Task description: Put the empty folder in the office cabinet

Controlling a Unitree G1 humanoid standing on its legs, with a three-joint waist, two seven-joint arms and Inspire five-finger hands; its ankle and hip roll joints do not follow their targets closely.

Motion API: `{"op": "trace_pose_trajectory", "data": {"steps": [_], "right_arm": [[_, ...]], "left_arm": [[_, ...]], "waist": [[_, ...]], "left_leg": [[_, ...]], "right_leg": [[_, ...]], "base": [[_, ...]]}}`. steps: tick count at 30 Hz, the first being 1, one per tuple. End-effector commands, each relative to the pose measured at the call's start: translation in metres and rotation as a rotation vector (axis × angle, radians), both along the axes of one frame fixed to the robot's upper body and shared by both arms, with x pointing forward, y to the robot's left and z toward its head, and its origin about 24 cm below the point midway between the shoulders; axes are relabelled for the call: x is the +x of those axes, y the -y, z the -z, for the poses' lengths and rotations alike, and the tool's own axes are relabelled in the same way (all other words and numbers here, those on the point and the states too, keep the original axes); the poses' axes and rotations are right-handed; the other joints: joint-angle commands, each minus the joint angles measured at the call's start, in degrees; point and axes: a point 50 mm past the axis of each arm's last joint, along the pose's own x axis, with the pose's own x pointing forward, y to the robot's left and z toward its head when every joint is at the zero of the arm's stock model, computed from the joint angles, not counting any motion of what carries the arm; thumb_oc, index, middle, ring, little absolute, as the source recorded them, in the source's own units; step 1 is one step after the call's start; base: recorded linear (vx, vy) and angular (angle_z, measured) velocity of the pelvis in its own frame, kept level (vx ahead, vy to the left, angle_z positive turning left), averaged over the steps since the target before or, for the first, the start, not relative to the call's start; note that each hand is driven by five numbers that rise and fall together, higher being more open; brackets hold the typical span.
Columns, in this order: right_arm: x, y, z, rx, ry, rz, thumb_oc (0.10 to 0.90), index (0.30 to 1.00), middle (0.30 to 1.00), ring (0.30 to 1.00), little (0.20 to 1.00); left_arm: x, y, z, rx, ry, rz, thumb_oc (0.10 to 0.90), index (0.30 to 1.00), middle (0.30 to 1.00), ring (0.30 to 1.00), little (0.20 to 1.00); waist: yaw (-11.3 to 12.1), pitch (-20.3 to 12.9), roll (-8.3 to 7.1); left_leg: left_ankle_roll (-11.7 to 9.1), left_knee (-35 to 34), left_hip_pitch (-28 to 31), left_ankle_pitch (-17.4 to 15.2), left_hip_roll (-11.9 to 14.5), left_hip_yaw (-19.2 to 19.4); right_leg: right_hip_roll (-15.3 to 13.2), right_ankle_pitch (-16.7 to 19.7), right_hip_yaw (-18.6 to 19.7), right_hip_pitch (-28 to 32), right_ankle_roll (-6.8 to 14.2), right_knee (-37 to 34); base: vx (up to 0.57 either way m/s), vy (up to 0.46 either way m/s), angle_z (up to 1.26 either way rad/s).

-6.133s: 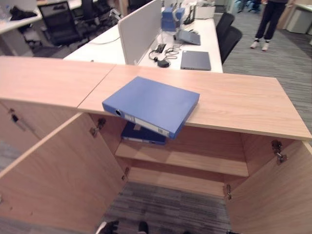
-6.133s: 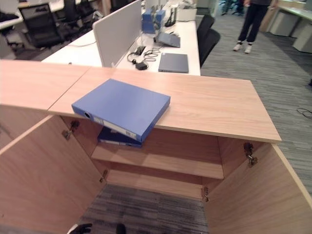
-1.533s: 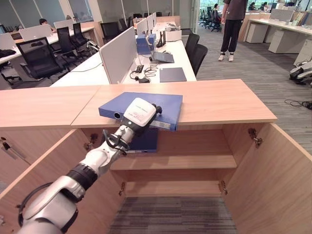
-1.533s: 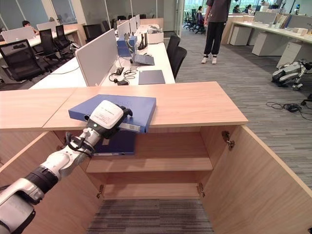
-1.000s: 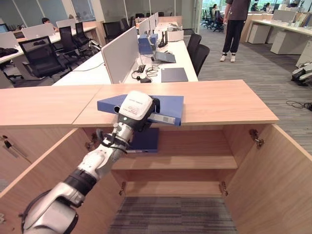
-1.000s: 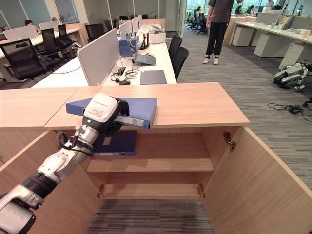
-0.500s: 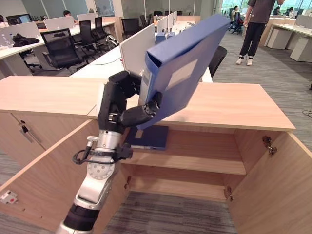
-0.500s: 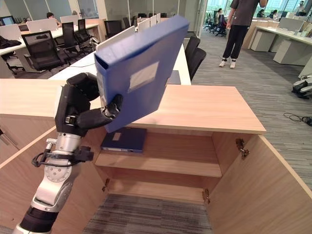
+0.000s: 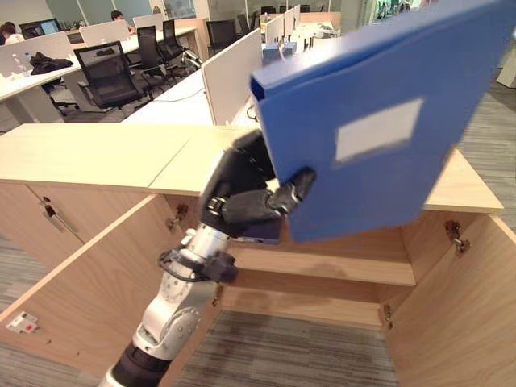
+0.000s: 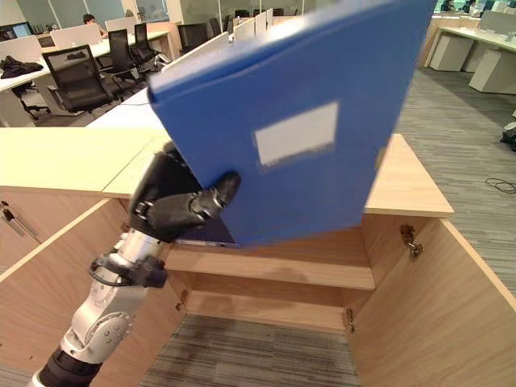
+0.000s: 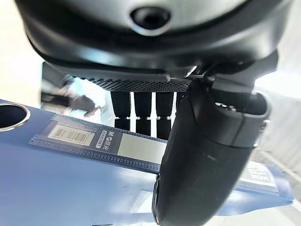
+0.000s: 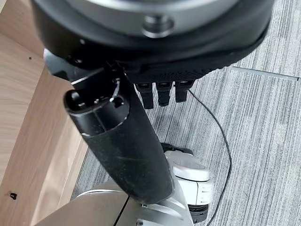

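One blue folder (image 9: pixel 379 121) pinched in left robot hand (image 9: pixel 242 197), fronting open cabinet (image 9: pixel 322 266).

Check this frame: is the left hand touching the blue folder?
Touching. In the left eye view the left hand clamps the blue folder, thumb across its front cover.

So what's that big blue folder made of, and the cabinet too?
The blue folder looks like stiff board with a smooth, matte plastic skin: it stays flat while the left robot hand holds it up by one edge, and it has a pale label. The cabinet looks like pale wood-grain board, probably laminate, with metal hinges on its open doors.
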Motion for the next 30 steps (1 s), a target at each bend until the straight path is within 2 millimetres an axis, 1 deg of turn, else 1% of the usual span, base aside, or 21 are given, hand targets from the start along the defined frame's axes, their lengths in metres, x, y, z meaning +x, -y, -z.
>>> {"op": "trace_pose_trajectory", "data": {"steps": [1, 2, 3, 5, 8, 9, 10, 11, 12, 14, 15, 16, 18, 19, 20, 23, 24, 25, 26, 27, 30], "right_arm": [[0.035, -0.005, -0.005, 0.003, 0.072, -0.099, 0.800, 0.900, 0.900, 0.900, 0.900], [0.035, -0.005, -0.005, 0.003, 0.072, -0.099, 0.800, 0.900, 0.900, 0.900, 0.900], [0.036, -0.006, -0.005, 0.009, 0.083, -0.099, 0.800, 0.900, 0.900, 0.900, 0.900], [0.037, -0.008, -0.005, 0.019, 0.091, -0.096, 0.800, 0.900, 0.900, 0.900, 0.900], [0.045, -0.010, -0.008, 0.063, 0.157, 0.000, 0.800, 0.900, 0.900, 0.900, 0.900], [0.064, -0.009, -0.016, 0.109, 0.271, 0.114, 0.800, 0.900, 0.900, 0.900, 0.900], [0.064, -0.009, -0.016, 0.109, 0.271, 0.115, 0.800, 0.900, 0.900, 0.900, 0.900], [0.077, -0.008, -0.023, 0.139, 0.343, 0.167, 0.800, 0.900, 0.900, 0.900, 0.900], [0.093, -0.007, -0.032, 0.169, 0.436, 0.213, 0.800, 0.900, 0.900, 0.900, 0.900], [0.115, -0.006, -0.048, 0.232, 0.574, 0.293, 0.800, 0.900, 0.900, 0.900, 0.900], [0.140, -0.003, -0.073, 0.309, 0.758, 0.354, 0.800, 0.900, 0.900, 0.900, 0.900], [0.139, -0.003, -0.073, 0.309, 0.758, 0.355, 0.800, 0.900, 0.900, 0.900, 0.900], [0.157, -0.001, -0.099, 0.371, 0.908, 0.368, 0.800, 0.900, 0.900, 0.900, 0.900], [0.169, 0.002, -0.122, 0.414, 1.032, 0.368, 0.800, 0.900, 0.900, 0.900, 0.900], [0.169, 0.002, -0.123, 0.414, 1.032, 0.368, 0.800, 0.900, 0.900, 0.900, 0.900], [0.181, 0.005, -0.153, 0.466, 1.168, 0.329, 0.800, 0.900, 0.900, 0.900, 0.900], [0.184, 0.007, -0.161, 0.485, 1.206, 0.320, 0.800, 0.900, 0.900, 0.900, 0.900], [0.188, 0.007, -0.173, 0.517, 1.255, 0.296, 0.800, 0.900, 0.900, 0.900, 0.900], [0.188, 0.007, -0.173, 0.517, 1.254, 0.296, 0.800, 0.900, 0.900, 0.900, 0.900], [0.189, 0.007, -0.179, 0.528, 1.274, 0.277, 0.800, 0.900, 0.900, 0.900, 0.900], [0.193, 0.002, -0.192, 0.588, 1.297, 0.200, 0.800, 0.900, 0.900, 0.900, 0.900]], "left_arm": [[0.002, -0.002, -0.052, -0.077, 0.230, 0.048, 0.400, 0.300, 0.300, 0.300, 0.300], [0.002, -0.002, -0.052, -0.077, 0.230, 0.048, 0.400, 0.300, 0.300, 0.300, 0.300], [0.005, -0.005, -0.045, -0.041, 0.199, 0.017, 0.400, 0.300, 0.300, 0.300, 0.300], [0.008, -0.008, -0.040, -0.015, 0.180, -0.009, 0.400, 0.300, 0.300, 0.300, 0.300], [0.015, -0.017, -0.024, 0.034, 0.117, -0.066, 0.400, 0.300, 0.300, 0.300, 0.300], [0.018, -0.026, -0.014, 0.068, 0.074, -0.101, 0.400, 0.300, 0.300, 0.300, 0.300], [0.018, -0.026, -0.014, 0.068, 0.075, -0.101, 0.400, 0.300, 0.300, 0.300, 0.300], [0.019, -0.032, -0.010, 0.082, 0.054, -0.121, 0.400, 0.300, 0.300, 0.300, 0.300], [0.020, -0.037, -0.006, 0.092, 0.033, -0.138, 0.400, 0.300, 0.300, 0.300, 0.300], [0.022, -0.046, 0.001, 0.102, 0.005, -0.168, 0.400, 0.300, 0.300, 0.300, 0.300], [0.022, -0.057, 0.007, 0.112, -0.018, -0.200, 0.400, 0.300, 0.300, 0.300, 0.300], [0.021, -0.057, 0.007, 0.112, -0.018, -0.200, 0.400, 0.300, 0.300, 0.300, 0.300], [0.021, -0.068, 0.013, 0.131, -0.039, -0.238, 0.400, 0.300, 0.300, 0.300, 0.300], [0.022, -0.075, 0.017, 0.145, -0.052, -0.266, 0.400, 0.300, 0.300, 0.300, 0.300], [0.022, -0.075, 0.017, 0.145, -0.053, -0.265, 0.400, 0.300, 0.300, 0.300, 0.300], [0.021, -0.084, 0.018, 0.161, -0.054, -0.285, 0.400, 0.300, 0.300, 0.300, 0.300], [0.021, -0.087, 0.019, 0.172, -0.052, -0.289, 0.400, 0.300, 0.300, 0.300, 0.300], [0.020, -0.091, 0.018, 0.189, -0.042, -0.304, 0.400, 0.300, 0.300, 0.300, 0.300], [0.020, -0.091, 0.019, 0.189, -0.044, -0.304, 0.400, 0.300, 0.300, 0.300, 0.300], [0.020, -0.094, 0.017, 0.201, -0.037, -0.309, 0.400, 0.300, 0.300, 0.300, 0.300], [0.020, -0.096, 0.016, 0.209, -0.027, -0.311, 0.400, 0.300, 0.300, 0.300, 0.300]], "waist": [[0.58, 1.81, -1.88], [0.57, 1.80, -1.89], [0.56, 1.94, -1.91], [0.54, 1.87, -1.88], [0.33, 1.94, -1.79], [0.16, 1.94, -1.69], [0.18, 1.96, -1.68], [0.19, 1.92, -1.62], [0.19, 1.86, -1.54], [0.14, 1.82, -1.45], [0.19, 1.72, -1.46], [0.19, 1.71, -1.44], [0.08, 1.52, -1.44], [0.00, 1.30, -1.48], [-0.01, 1.30, -1.47], [0.12, 1.10, -1.57], [0.17, 0.90, -1.63], [0.28, 0.89, -1.73], [0.27, 0.79, -1.70], [0.33, 0.69, -1.74], [0.51, 0.77, -1.96]], "left_leg": [[-0.43, 0.11, 5.11, -5.72, -2.40, 0.85], [-0.43, 0.11, 5.10, -5.71, -2.40, 0.84], [-0.43, 0.11, 5.07, -5.65, -2.39, 0.86], [-0.49, 0.11, 5.37, -6.25, -2.44, 0.79], [-0.47, 0.11, 5.39, -6.22, -2.53, 0.72], [-0.49, 0.11, 5.38, -6.17, -2.54, 0.78], [-0.49, 0.11, 5.41, -6.19, -2.53, 0.79], [-0.49, 0.11, 5.54, -6.23, -2.52, 0.99], [-0.48, 0.11, 5.57, -6.23, -2.52, 1.10], [-0.50, 0.11, 5.77, -6.26, -2.47, 1.48], [-0.55, 0.11, 5.86, -6.29, -2.43, 1.84], [-0.55, 0.11, 5.89, -6.31, -2.43, 1.86], [-0.61, 0.11, 6.00, -6.32, -2.37, 2.14], [-0.64, 0.11, 6.07, -6.37, -2.33, 2.16], [-0.64, 0.11, 6.09, -6.38, -2.33, 2.15], [-0.62, 0.11, 5.62, -5.64, -2.28, 2.19], [-0.67, 0.11, 5.92, -6.32, -2.37, 2.09], [-0.64, 0.11, 5.58, -5.68, -2.32, 2.09], [-0.69, 0.11, 5.90, -6.34, -2.36, 2.03], [-0.70, 0.11, 5.82, -6.33, -2.37, 1.94], [-0.74, 0.11, 5.21, -5.52, -2.28, 1.84]], "right_leg": [[-0.62, -8.71, -0.22, 3.44, 3.21, 1.50], [-0.62, -8.71, -0.22, 3.43, 3.21, 1.50], [-0.61, -8.70, -0.35, 3.52, 3.25, 1.45], [-0.65, -9.25, -0.43, 3.98, 3.36, 1.29], [-0.66, -9.35, -0.29, 4.06, 3.31, 1.31], [-0.67, -9.22, -0.19, 3.95, 3.30, 1.36], [-0.67, -9.23, -0.18, 3.97, 3.30, 1.37], [-0.66, -9.17, 0.00, 3.91, 3.29, 1.38], [-0.61, -9.10, 0.08, 3.81, 3.27, 1.40], [-0.51, -9.03, 0.10, 3.67, 3.24, 1.46], [-0.44, -8.99, 0.07, 3.60, 3.25, 1.49], [-0.44, -9.00, 0.09, 3.62, 3.25, 1.50], [-0.41, -9.03, 0.08, 3.67, 3.23, 1.46], [-0.44, -9.08, 0.04, 3.74, 3.23, 1.40], [-0.44, -9.10, 0.03, 3.75, 3.23, 1.41], [-0.39, -8.56, -0.22, 3.32, 3.09, 1.49], [-0.48, -9.09, -0.29, 3.83, 3.24, 1.28], [-0.47, -8.52, -0.41, 3.47, 3.13, 1.34], [-0.52, -9.07, -0.42, 3.86, 3.26, 1.21], [-0.51, -9.09, -0.46, 3.83, 3.26, 1.18], [-0.49, -8.48, -0.44, 3.34, 3.20, 1.18]], "base": [[0.00, 0.000, 0.00], [0.00, 0.000, 0.00], [0.03, -0.004, 0.00], [0.04, -0.001, 0.00], [0.00, 0.000, 0.00], [0.00, 0.000, 0.00], [0.02, 0.008, -0.04], [0.01, 0.008, -0.03], [0.01, 0.012, -0.07], [0.01, 0.016, -0.14], [0.01, 0.015, -0.14], [0.01, 0.020, -0.11], [0.02, 0.018, -0.04], [0.00, 0.000, 0.00], [0.02, 0.012, 0.03], [-0.01, -0.001, 0.01], [0.00, 0.000, 0.00], [0.06, 0.006, 0.00], [0.00, 0.000, 0.00], [0.00, 0.000, 0.00], [-0.01, -0.003, 0.01]]}}
